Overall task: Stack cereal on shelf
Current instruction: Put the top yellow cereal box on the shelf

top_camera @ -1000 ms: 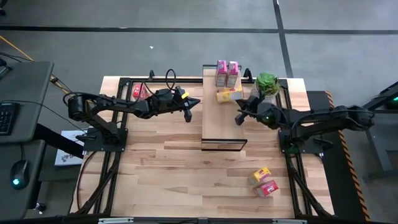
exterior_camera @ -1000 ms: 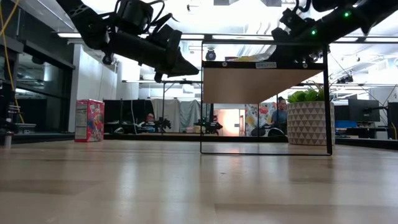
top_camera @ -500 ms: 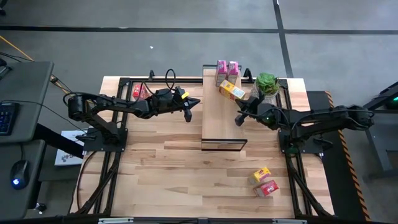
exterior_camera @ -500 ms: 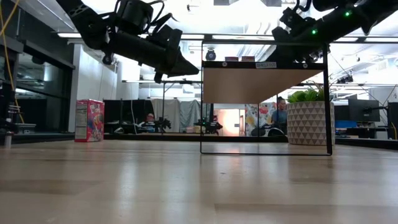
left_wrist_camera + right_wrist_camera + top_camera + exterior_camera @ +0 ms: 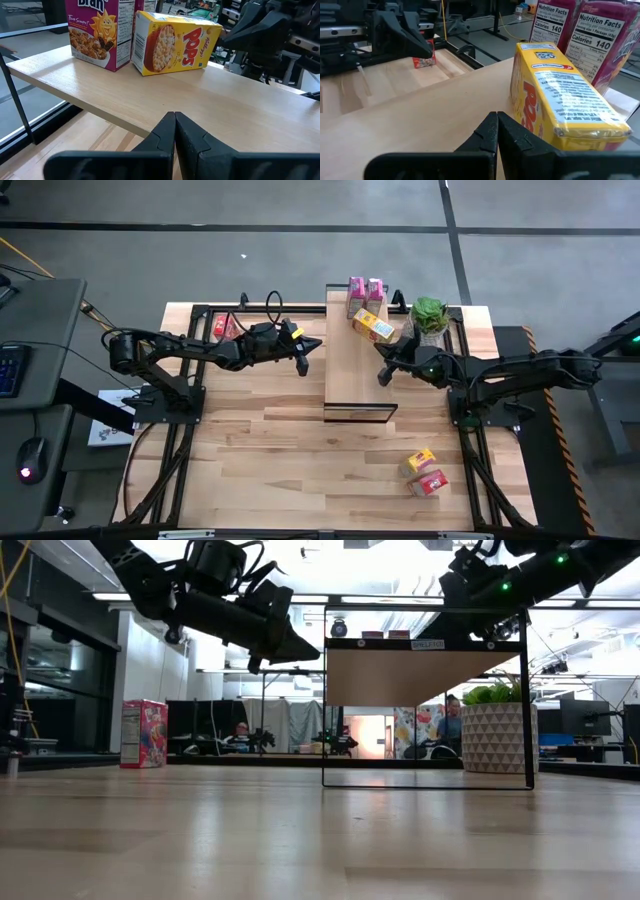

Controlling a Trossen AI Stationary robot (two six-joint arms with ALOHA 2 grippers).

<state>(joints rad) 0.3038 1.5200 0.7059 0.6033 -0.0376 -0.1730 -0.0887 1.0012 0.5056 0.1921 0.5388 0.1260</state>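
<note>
The shelf [image 5: 360, 380] holds two pink cereal boxes [image 5: 366, 296] upright at its far end. A yellow box [image 5: 175, 42] lies on its side just in front of them, slantwise [image 5: 372, 325]. My left gripper [image 5: 305, 362] hovers shut just left of the shelf, above board height [image 5: 174, 116]. My right gripper [image 5: 381, 372] is shut over the shelf's right part, pointing at the yellow box [image 5: 560, 100] without touching it. A red box [image 5: 225, 327] stands on the table at the far left. A yellow box [image 5: 420, 460] and a red box [image 5: 430, 482] lie near the right front.
A green potted plant [image 5: 430, 315] in a patterned white pot [image 5: 497, 730] stands right of the shelf's far end, close to my right arm. The shelf's dark frame legs [image 5: 527, 710] rise from the table. Bare tabletop [image 5: 280, 450] stretches in front of the shelf.
The yellow box on the shelf has turned from lying crosswise to slantwise and sits a little closer to the pink boxes. My right gripper has shifted slightly toward the table's front. My left arm has kept still.
</note>
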